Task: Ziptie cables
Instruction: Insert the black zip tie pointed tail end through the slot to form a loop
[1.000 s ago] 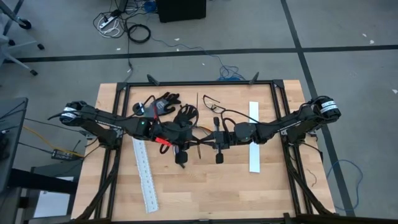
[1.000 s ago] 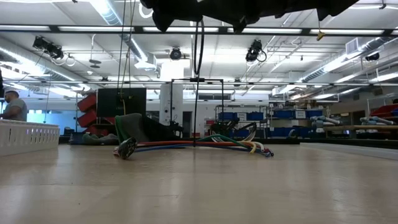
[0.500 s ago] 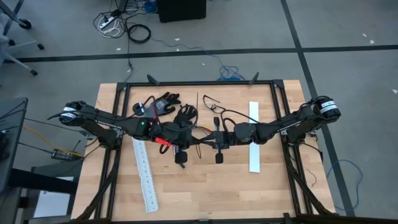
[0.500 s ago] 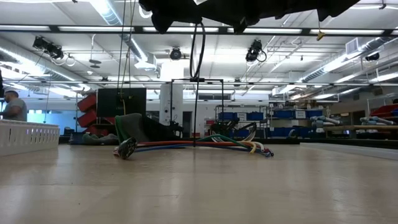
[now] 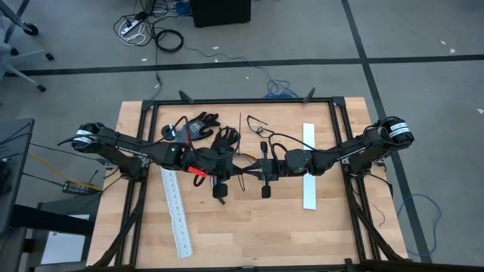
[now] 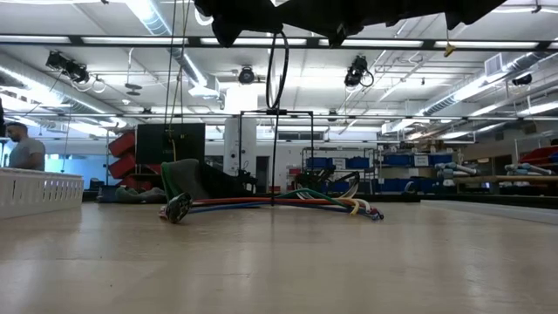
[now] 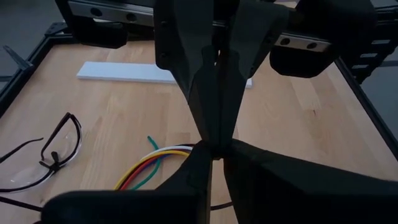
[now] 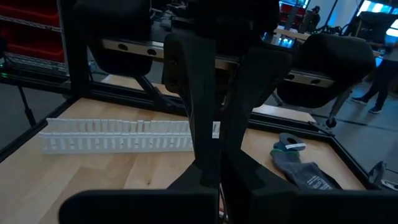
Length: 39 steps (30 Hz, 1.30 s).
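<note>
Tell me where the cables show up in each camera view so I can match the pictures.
High view: cables at mid-picture, mostly hidden.
Low view: lying on the table, at mid-picture.
Left wrist view: lower left of centre.
Right wrist view: not in it.
Landmark: glasses, near the cables in the high and left wrist views.

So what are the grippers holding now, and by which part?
A thin black tie, it seems, pinched near its looped top where left gripper and right gripper meet tip to tip. The cables lie unheld.
</note>
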Available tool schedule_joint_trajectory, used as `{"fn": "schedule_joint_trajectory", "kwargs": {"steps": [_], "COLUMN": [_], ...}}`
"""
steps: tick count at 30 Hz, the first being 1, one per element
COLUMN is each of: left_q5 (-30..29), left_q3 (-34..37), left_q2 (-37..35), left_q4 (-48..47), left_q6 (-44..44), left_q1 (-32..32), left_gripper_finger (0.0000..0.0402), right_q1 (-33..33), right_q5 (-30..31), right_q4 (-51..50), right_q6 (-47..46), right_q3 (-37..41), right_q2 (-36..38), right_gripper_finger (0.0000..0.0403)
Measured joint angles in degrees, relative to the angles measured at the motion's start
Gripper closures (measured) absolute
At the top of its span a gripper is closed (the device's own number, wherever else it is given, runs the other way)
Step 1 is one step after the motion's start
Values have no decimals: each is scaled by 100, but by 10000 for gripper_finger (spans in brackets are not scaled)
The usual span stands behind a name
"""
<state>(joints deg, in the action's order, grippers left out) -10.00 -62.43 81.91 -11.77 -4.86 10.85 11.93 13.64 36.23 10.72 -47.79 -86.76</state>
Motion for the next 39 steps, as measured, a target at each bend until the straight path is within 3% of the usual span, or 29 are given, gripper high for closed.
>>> {"fn": "schedule_joint_trajectory", "kwargs": {"steps": [23,34,39], "left_q5": [65,37,22], "left_q3": [61,28,28], "left_q2": [71,31,31], "left_q4": [-211,-83,-49], "left_q6": [13,38,144], "left_q1": [4,2,2], "left_gripper_finger": [379,379,379], "right_q1": [268,261,112], "right_q5": [735,604,-301], "right_q4": [445,53,-90], "right_q6": [350,246,93], "right_q3": [-62,-35,-31], "right_q2": [278,318,343], "right_gripper_finger": [402,402,381]}}
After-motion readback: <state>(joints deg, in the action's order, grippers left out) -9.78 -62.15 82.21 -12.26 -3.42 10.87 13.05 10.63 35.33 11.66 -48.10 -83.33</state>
